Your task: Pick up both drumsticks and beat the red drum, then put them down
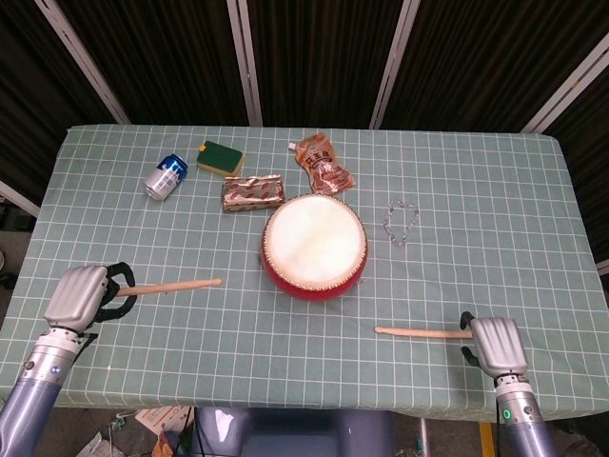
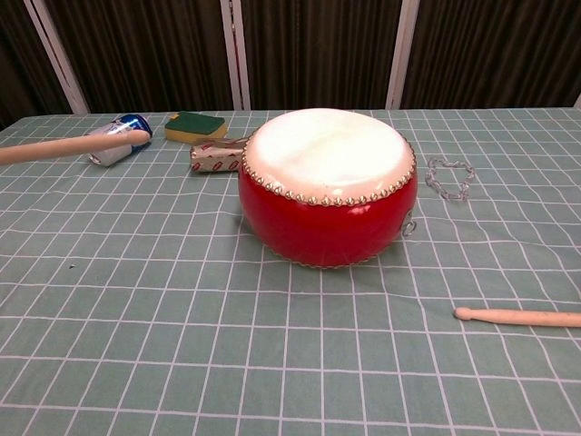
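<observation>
The red drum (image 1: pixel 314 246) with a pale skin stands mid-table, also in the chest view (image 2: pixel 327 186). My left hand (image 1: pixel 84 297) grips one wooden drumstick (image 1: pixel 171 286) by its butt, left of the drum; the stick's tip points at the drum. In the chest view that stick (image 2: pixel 73 148) hangs in the air at far left, with the hand out of frame. The second drumstick (image 1: pixel 422 332) lies flat on the cloth at front right (image 2: pixel 517 317). My right hand (image 1: pixel 497 345) sits palm down at its butt end; its fingers show on either side of the stick.
At the back left lie a blue can (image 1: pixel 166 176), a green sponge (image 1: pixel 220 157), a foil snack pack (image 1: pixel 253 191) and an orange pouch (image 1: pixel 324 164). A small clear chain (image 1: pixel 401 222) rests right of the drum. The table's front edge runs just below both hands.
</observation>
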Controlling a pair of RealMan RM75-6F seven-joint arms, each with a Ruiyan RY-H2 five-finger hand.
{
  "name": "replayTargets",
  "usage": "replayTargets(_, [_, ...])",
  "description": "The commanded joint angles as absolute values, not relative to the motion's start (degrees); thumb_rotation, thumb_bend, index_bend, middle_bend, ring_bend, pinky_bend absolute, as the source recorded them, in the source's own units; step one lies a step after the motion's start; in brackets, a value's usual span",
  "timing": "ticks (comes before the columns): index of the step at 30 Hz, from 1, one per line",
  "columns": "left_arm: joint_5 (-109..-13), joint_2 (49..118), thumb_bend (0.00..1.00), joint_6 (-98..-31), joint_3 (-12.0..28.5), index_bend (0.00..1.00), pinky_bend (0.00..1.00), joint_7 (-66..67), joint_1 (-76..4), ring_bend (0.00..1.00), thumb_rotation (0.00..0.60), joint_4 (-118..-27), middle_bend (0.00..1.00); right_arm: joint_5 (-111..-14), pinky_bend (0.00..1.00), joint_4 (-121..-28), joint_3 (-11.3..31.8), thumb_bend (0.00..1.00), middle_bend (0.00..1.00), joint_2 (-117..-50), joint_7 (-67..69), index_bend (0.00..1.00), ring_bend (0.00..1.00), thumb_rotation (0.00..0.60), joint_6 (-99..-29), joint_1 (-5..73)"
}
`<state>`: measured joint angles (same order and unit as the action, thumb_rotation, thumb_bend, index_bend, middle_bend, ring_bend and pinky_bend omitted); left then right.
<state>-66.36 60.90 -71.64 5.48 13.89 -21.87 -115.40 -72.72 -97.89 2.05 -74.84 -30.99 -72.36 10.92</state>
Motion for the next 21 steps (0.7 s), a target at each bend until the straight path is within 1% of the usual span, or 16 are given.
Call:
replayTargets(1, [-66.34, 60.81, 0.52, -71.44, 5.56, 0.79, 1.0, 13.65, -21.89, 1.0, 0.6, -115.28, 1.0, -71.5, 1.0, -97.54, 2.18, 0.28, 1.0, -76.55, -32.55, 0.47, 1.0, 0.6, -72.26, 11.18])
replayTargets(9, [-66.37, 60.45, 0.52, -71.18, 5.81, 0.79, 1.0, 13.16, -21.85, 1.0, 0.6, -115.58, 1.0, -68.6, 1.0, -95.04, 2.81, 0.28, 1.0, -80.43, -34.15, 0.5, 1.0, 0.6, -71.89, 11.79])
replayTargets(21, [-66.31, 60.69, 0.52, -70.92, 5.88, 0.79, 1.0, 13.49, -21.87, 1.0, 0.6, -115.47, 1.0, -66.83, 1.0, -92.11, 3.58, 0.33, 1.0, -83.4, -35.42, 0.5, 1.0, 0.6, -71.77, 12.92])
